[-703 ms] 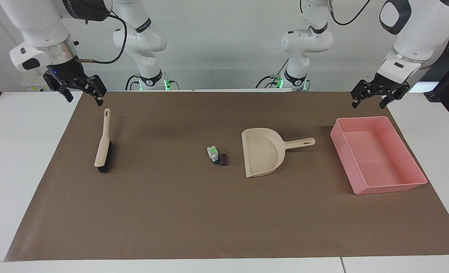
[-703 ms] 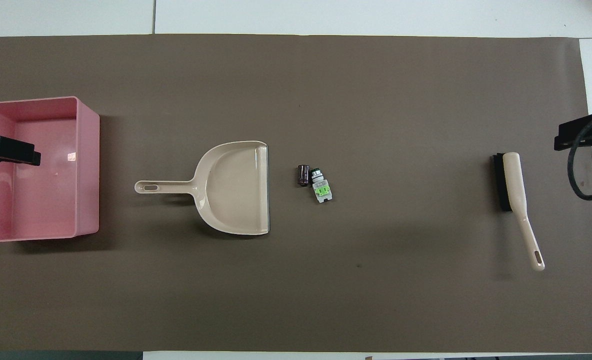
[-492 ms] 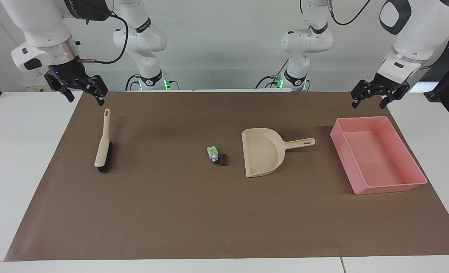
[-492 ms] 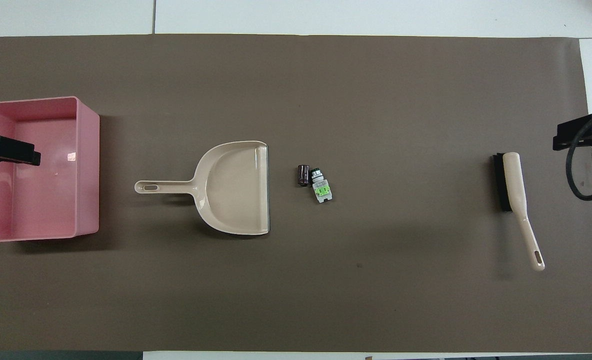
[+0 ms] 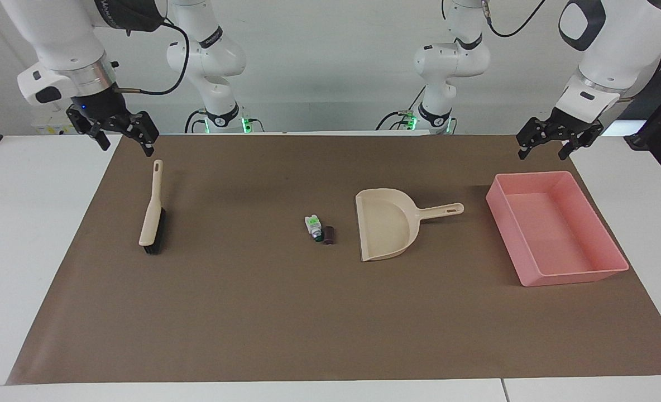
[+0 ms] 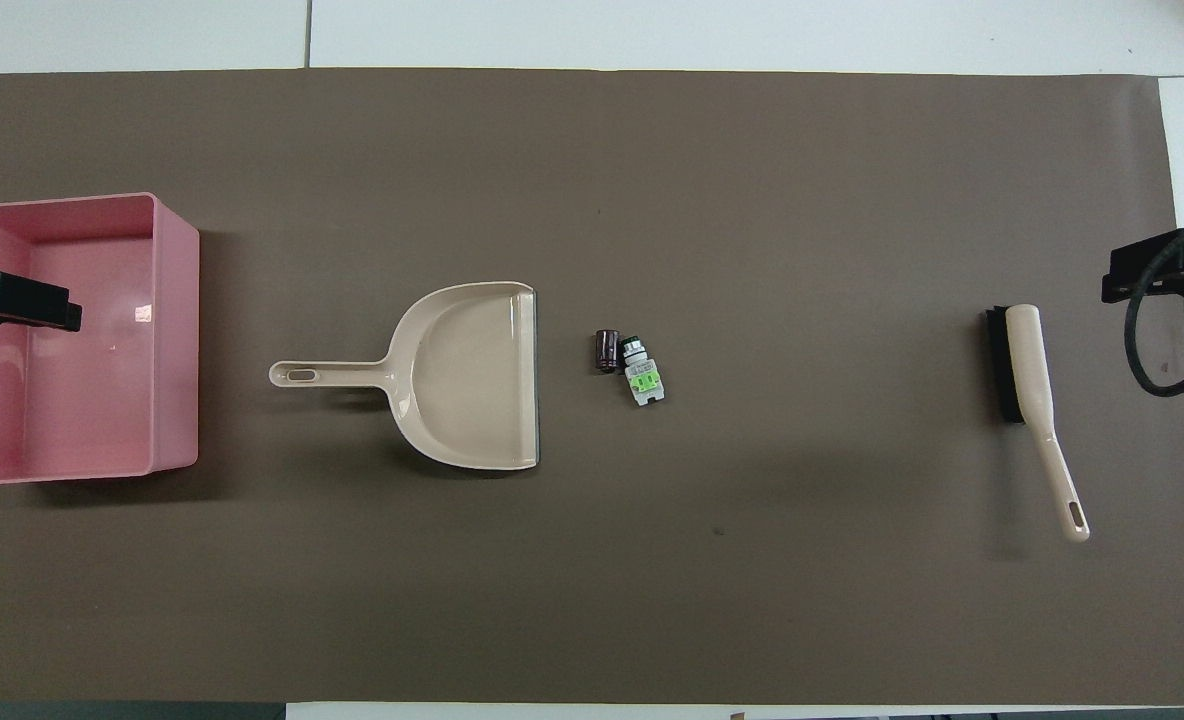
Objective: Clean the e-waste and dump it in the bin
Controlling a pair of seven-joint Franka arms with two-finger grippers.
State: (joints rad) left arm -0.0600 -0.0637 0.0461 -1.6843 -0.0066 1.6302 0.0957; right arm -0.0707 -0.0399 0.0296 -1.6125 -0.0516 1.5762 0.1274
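Pink bin (image 5: 615,263) sits beside dustpan (image 5: 386,226); left gripper (image 5: 551,146) and right gripper (image 5: 123,138) fingers spread, empty

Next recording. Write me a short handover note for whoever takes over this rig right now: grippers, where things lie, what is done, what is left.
Left gripper: open, empty, in the air by the pink bin's nearer end.
Right gripper: open, empty, high up by the brush's bristle end.
E-waste: white-and-green part and brown block lie side by side mid-mat, just off the dustpan's open mouth.
Done: nothing; brush and dustpan are untouched and the bin is empty.
Left: pick up brush and dustpan, sweep both pieces in, tip them into the bin.
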